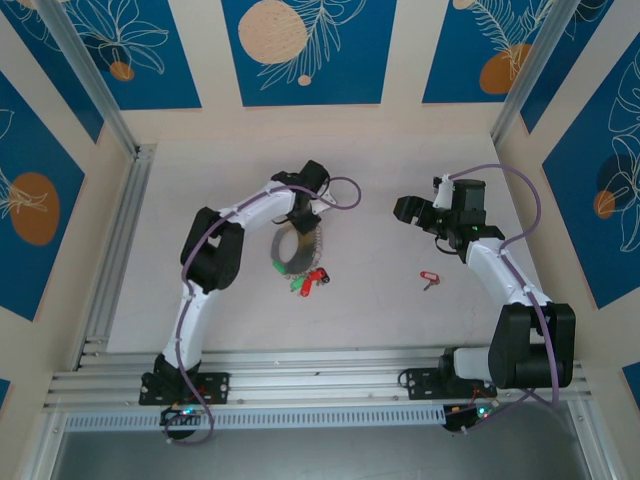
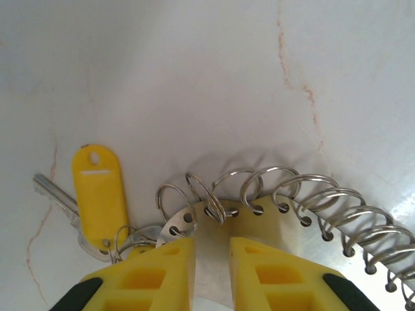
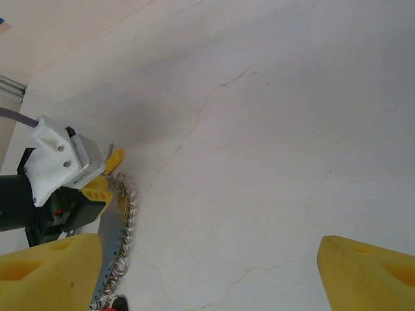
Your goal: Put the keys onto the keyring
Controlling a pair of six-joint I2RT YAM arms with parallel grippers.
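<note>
Hold the keyring (image 2: 266, 223) steady mid-table by closing left gripper (image 2: 213, 249) on its band (yellow key (image 2: 98, 194) seemingly hooked on already). Lower right gripper (image 3: 207, 267), fingers wide apart and empty, over the loose red key (image 1: 430, 279); pinch the plastic head, leaving the hole clear.

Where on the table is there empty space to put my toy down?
The biggest bare patch is the middle of the table, between the keyring and the lone red key. The far strip along the back wall and the near strip by the rail are bare too. It is crowded around the keyring, where the left gripper is closing over it beside the red and green keys.
</note>
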